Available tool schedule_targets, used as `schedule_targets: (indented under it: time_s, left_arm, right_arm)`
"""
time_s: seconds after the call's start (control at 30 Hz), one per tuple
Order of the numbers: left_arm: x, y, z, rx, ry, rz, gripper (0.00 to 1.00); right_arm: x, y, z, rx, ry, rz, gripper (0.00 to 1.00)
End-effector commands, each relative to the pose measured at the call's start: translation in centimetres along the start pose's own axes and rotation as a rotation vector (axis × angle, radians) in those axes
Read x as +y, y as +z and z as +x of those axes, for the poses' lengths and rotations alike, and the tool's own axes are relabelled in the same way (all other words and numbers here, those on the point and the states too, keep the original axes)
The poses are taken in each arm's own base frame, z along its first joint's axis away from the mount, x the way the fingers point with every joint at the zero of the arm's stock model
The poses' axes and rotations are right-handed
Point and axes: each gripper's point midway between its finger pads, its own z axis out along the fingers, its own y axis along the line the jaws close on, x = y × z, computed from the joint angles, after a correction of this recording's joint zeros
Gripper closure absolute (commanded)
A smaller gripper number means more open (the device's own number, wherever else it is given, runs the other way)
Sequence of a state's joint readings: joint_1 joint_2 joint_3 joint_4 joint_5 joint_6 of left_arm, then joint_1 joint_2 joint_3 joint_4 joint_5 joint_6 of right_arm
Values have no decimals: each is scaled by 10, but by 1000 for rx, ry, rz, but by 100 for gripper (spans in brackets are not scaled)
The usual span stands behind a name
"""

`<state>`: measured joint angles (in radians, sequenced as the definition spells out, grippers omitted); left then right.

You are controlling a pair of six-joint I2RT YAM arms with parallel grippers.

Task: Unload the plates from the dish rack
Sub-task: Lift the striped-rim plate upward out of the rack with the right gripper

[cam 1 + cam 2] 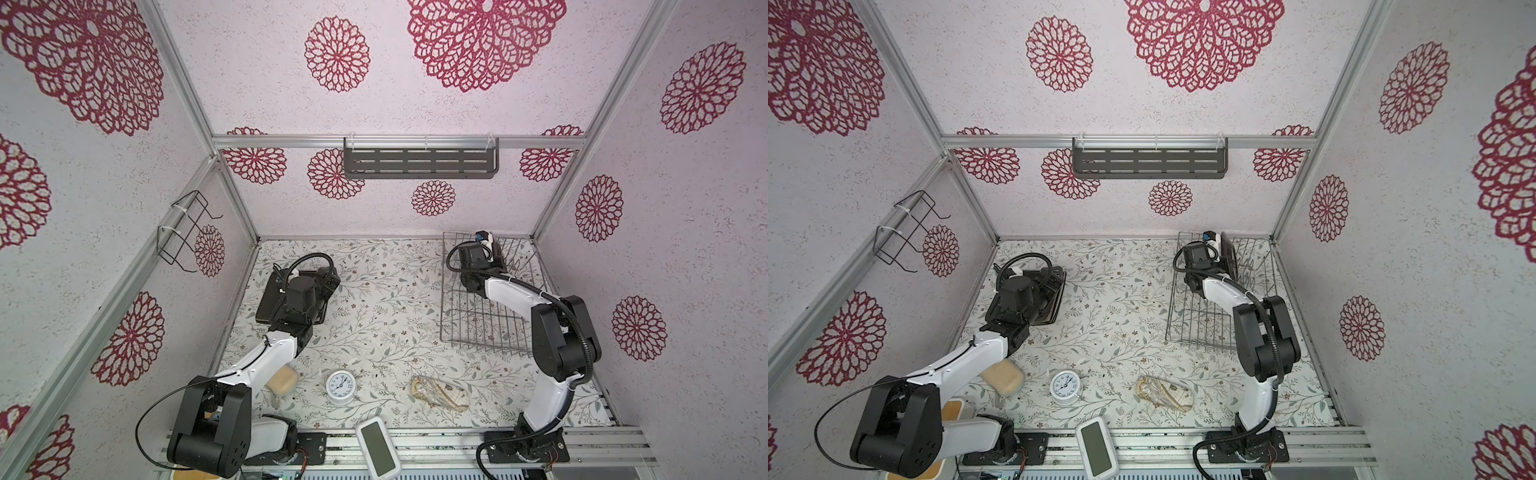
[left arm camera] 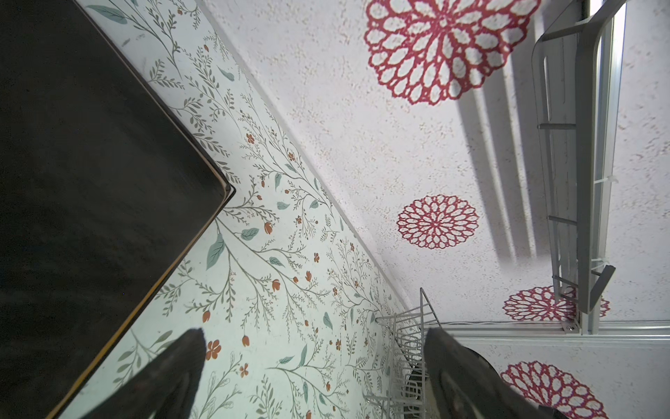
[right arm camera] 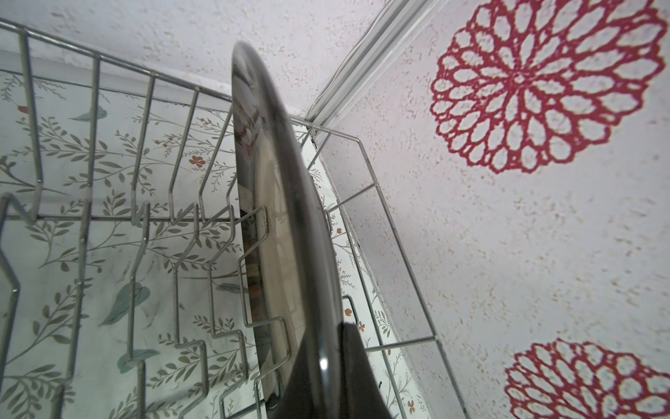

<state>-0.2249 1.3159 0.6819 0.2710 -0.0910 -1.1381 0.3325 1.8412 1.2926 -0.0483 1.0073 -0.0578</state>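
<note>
Right end effector [image 3: 335,357], outstretched, tight on plate [image 3: 279,203]

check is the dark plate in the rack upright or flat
Upright: the dark plate stands on edge between tines of the dish rack.

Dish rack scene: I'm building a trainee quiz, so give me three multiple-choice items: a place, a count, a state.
1. Where does the dish rack stand? A near left; B far right corner; C centre.
2. How many plates stand in it? A one; B three; C five.
3. The right gripper is: A open; B shut on the dark plate; C out of view.
Key: B, as both top views show; A, every other slot is bare; B, a finger presses its rim.
</note>
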Motion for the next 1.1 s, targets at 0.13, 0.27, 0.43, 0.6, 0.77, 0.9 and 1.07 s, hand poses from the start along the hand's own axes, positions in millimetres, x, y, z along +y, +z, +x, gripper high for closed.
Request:
schedule_targets:
  time_s: [0.13,0.27,0.43,0.6,0.77,0.9,1.07]
  left_arm:
    - [-22,-4,-7,-15,0,54,2]
    - [-22,-4,-7,-15,0,55,2]
    - [-22,-5,-8,-18,-1,57,2]
    - [-23,-6,-8,-21,1,58,2]
    - [-22,-6,-8,-21,0,57,2]
    - [-22,-6,-8,-20,-1,58,2]
    - [-24,-7,-9,-22,0,61,2]
  right_arm:
    - [-43,-24,-42,-109,132,47,100]
    - [-47,-26,-45,-127,117,79,100]
    - [-49,-26,-48,-133,86,107,100]
    - [-50,-29,-52,-146,70,122,100]
    - [-51,-33,-56,-159,59,126,100]
    - [-52,-37,-60,-168,64,126,100]
    - [-55,-40,-65,-179,62,128,100]
